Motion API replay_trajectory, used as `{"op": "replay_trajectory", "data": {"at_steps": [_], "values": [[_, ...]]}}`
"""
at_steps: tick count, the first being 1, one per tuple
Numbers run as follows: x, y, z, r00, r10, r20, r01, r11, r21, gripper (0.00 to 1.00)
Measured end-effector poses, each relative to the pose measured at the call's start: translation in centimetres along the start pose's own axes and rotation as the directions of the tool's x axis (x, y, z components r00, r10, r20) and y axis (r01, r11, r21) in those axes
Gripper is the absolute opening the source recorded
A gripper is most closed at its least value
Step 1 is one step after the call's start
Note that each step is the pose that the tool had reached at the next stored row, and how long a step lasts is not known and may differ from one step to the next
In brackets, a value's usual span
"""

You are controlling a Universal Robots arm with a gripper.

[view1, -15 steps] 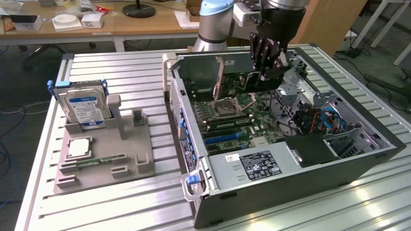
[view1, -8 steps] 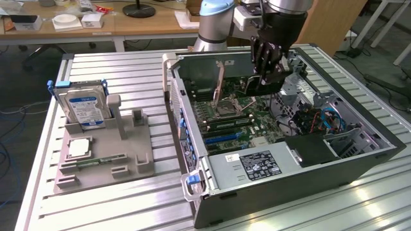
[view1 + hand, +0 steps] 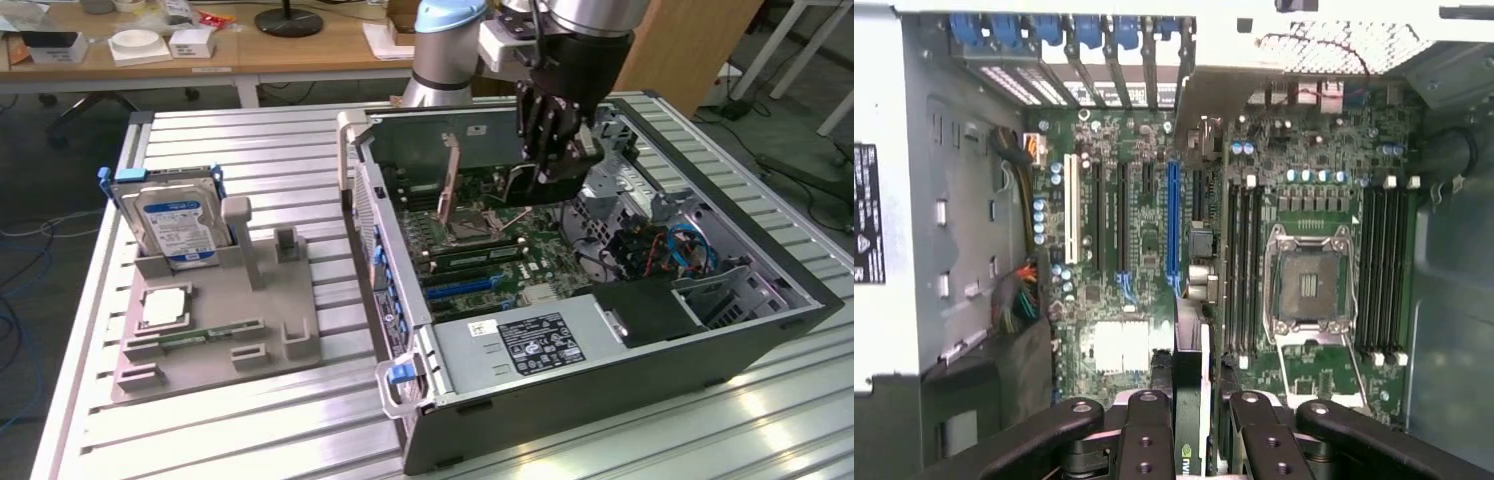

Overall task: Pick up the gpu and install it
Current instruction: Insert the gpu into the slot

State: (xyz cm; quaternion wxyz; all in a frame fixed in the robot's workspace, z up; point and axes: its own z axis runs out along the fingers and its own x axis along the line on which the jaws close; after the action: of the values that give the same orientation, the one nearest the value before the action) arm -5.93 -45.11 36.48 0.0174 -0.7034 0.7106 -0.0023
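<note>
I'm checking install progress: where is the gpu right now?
In the wrist view, the gpu is held upright in the hand inside the open computer case, over the motherboard, close beside the long blue slot.

the gripper (image 3: pixel 1194 415) is clamping the gpu (image 3: pixel 1191 345) edge-on between its black fingers (image 3: pixel 1146 430); the card is hanging over the green motherboard (image 3: pixel 1144 250), just beside the long blue slot (image 3: pixel 1174 225); a white slot (image 3: pixel 1071 225) is lying parallel, well apart; the cpu socket (image 3: pixel 1312 285) is sitting between banks of memory slots (image 3: pixel 1384 270); blue latches (image 3: pixel 1089 30) are lining the case's slot wall.
</note>
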Motion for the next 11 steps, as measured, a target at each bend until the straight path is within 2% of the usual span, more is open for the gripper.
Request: {"op": "replay_trajectory", "data": {"at_steps": [5,11], "values": [[0.0,1.23,0.46,1.0000,0.000,0.0001,0.000,1.0000,0.0001,0.27],[0.1,1.53,1.52,1.0000,0.000,0.0000,0.000,1.0000,0.0000,0.27]]}}
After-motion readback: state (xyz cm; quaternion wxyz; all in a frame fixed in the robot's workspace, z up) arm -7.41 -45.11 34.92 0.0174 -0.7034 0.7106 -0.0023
